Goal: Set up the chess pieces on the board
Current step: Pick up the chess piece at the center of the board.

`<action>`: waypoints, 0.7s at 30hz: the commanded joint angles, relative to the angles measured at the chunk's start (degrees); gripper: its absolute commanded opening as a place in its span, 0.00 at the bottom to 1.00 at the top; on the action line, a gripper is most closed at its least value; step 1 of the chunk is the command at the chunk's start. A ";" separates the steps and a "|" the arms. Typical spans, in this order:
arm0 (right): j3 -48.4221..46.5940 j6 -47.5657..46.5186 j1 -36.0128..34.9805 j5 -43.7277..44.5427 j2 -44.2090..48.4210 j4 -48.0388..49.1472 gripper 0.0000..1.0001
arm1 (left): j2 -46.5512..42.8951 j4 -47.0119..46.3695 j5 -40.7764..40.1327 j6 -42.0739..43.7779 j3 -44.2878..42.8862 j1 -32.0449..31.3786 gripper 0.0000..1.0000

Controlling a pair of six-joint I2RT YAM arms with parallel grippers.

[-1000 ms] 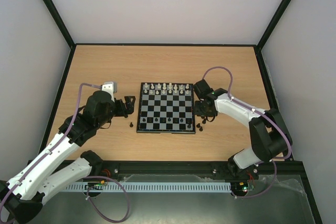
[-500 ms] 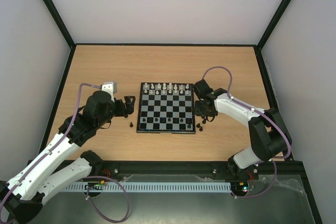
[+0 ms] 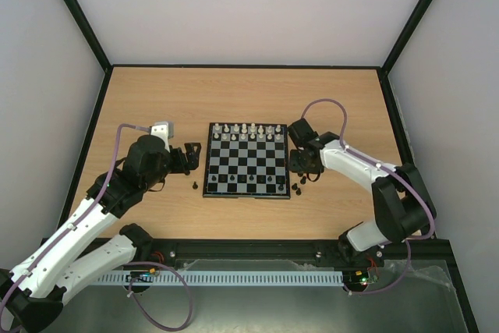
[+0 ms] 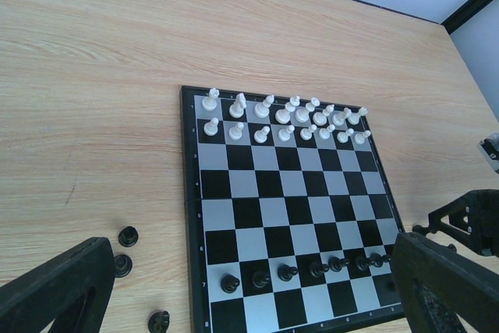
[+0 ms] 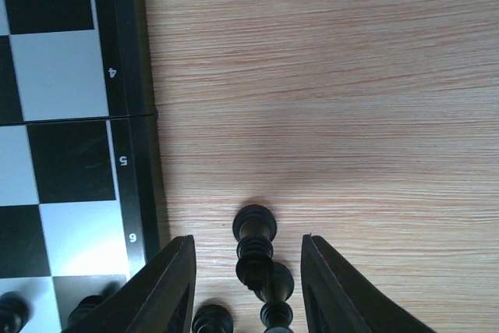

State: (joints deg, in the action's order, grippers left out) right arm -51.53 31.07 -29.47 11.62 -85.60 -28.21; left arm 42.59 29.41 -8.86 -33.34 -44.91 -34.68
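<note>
The board (image 3: pixel 246 163) lies mid-table, with white chess pieces (image 3: pixel 248 132) filling its two far rows and a line of black pawns (image 3: pixel 257 179) near its front edge. In the right wrist view a tall black piece (image 5: pixel 254 243) stands on the wood just off the board's edge (image 5: pixel 132 76). My right gripper (image 5: pixel 248 243) is open around it, with a gap on each side. More black pieces (image 5: pixel 274 286) stand just in front of it. My left gripper (image 3: pixel 189 157) hovers wide open at the board's left side, holding nothing. Its fingers (image 4: pixel 54 286) frame the board (image 4: pixel 257 212).
Three loose black pieces (image 4: pixel 125 237) lie on the wood left of the board, and a small cluster (image 3: pixel 299 186) lies off its right front corner. The wooden table (image 3: pixel 156 99) is ringed by a black frame and pale walls.
My right gripper's jaws have spread wider around the black piece. The left arm has not moved.
</note>
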 commanded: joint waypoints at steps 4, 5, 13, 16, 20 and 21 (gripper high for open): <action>0.83 -0.56 0.25 -1.62 4.26 -0.86 0.39 | -0.45 -1.28 0.67 0.77 0.93 0.39 1.00; 0.88 -0.68 0.21 -1.64 4.17 -0.94 0.39 | -0.43 -1.28 0.69 0.76 0.95 0.39 0.99; 0.82 -0.66 0.25 -2.41 -1.18 -1.65 0.35 | -0.69 -1.20 0.78 0.69 0.93 0.39 1.00; 0.81 -0.82 0.23 -2.97 -2.00 -1.43 0.31 | -0.74 -1.10 0.70 0.66 0.90 0.35 0.99; 0.77 -0.92 0.21 -2.91 -2.12 -1.43 0.26 | -0.65 -1.19 0.69 0.67 0.91 0.28 0.99; 0.83 -0.92 0.23 -2.79 -2.16 -1.38 0.25 | -0.62 -1.22 0.76 0.65 0.93 0.36 0.99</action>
State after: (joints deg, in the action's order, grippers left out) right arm -51.16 30.55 -29.47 9.15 -87.35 -28.10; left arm 42.41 29.28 -8.49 -33.34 -44.60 -34.68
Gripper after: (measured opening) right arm 0.271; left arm 0.995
